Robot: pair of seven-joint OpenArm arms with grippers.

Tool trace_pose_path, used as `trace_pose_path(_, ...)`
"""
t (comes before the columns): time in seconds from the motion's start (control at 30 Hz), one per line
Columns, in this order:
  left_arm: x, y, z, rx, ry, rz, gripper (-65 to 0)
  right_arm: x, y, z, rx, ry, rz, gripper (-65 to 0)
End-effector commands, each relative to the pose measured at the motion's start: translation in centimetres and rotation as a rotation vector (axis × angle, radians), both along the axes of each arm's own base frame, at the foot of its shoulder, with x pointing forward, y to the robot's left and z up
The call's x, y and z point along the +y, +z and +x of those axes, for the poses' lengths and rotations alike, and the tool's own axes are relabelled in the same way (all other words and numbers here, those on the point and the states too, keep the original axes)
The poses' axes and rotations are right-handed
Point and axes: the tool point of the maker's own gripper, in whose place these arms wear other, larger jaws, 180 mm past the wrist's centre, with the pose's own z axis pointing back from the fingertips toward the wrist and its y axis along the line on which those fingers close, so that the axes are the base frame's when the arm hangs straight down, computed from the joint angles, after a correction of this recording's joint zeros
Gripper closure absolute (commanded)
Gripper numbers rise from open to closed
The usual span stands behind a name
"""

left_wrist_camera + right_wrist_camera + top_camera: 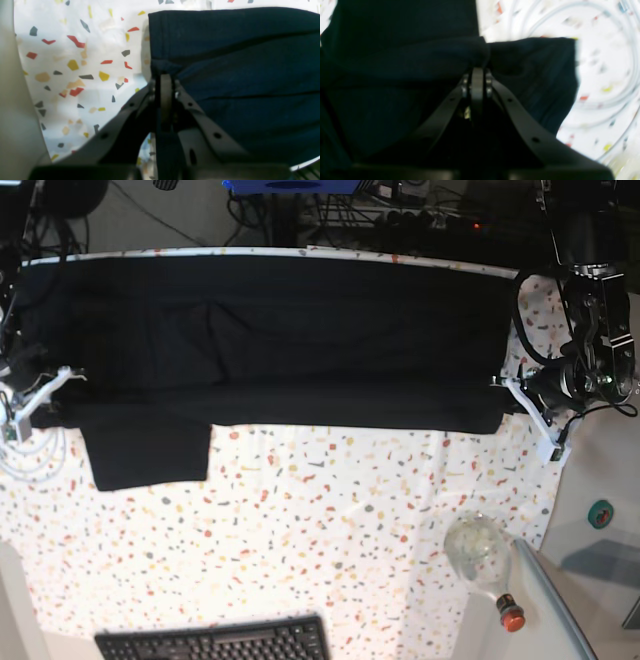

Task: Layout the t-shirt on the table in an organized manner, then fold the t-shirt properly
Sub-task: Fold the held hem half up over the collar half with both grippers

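1. Speckled white and flecked with red, yellow and grey, the desk (pixel 330 510) is carrying the t-shirt (pixel 270 340) across its far half, with cables and dark equipment crowding the background behind it.
2. Lying as a long dark band from one side edge to the other, the t-shirt is letting one sleeve (pixel 148 452) hang down toward the near side on the base view's left.
3. Clamping tight on a pinch of cloth at one end of the band, the left pincer (pixel 165 75) is gathering the fabric into a small bunch.
4. Nipping the other end the same way, the right pincer (pixel 477 71) is closed on a bunched fold.
5. Holding both ends apart is probably keeping the cloth taut and flat, so a clean fold line can form.
6. Sitting well clear near the front are a keyboard (pixel 215 642) and a bottle (pixel 485 565).
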Motion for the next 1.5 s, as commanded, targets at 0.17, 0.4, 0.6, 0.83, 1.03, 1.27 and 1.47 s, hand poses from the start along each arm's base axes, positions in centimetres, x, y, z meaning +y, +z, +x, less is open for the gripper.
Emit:
trace_pose_path(0.17, 0.6, 0.2, -0.3, -0.039, -0.006, 0.021, 0.0, -1.3, 0.9, -0.7, -0.009, -0.048, -0.005, 0.0)
trace_pose_path(0.4, 0.6, -0.3, -1.2, -0.033, -0.004, 0.019, 0.0, -1.4, -0.1, -2.7, 0.033, -0.05, -0.009, 0.0)
trace_pose_path(0.6, 1.0, 0.2, -1.0, -0.063, -0.013, 0.033, 0.0, -1.8, -0.3, -3.4, 0.045, -0.048, -0.018, 0.0)
trace_pose_path(0.83, 0.5, 1.8, -1.4, -0.104, -0.05, 0.059, 0.0, -2.8, 0.3, -3.2, 0.042, -0.042, -0.045, 0.0)
trace_pose_path(1.03, 0.5, 1.6, -1.6, -0.099, -0.051, 0.059, 0.0, -2.8, 0.3, -3.2, 0.042, -0.042, -0.046, 0.0)
trace_pose_path(1.27, 0.3, 1.4, -1.7, -0.091, -0.058, 0.058, 0.0, -4.1, 0.5, -3.9, 0.041, -0.079, -0.053, 0.0)
trace_pose_path(1.47, 0.3, 0.7, -2.9, -0.063, -0.058, 0.057, 0.0, -4.2, -0.1, -4.9, 0.066, -0.083, -0.052, 0.0)
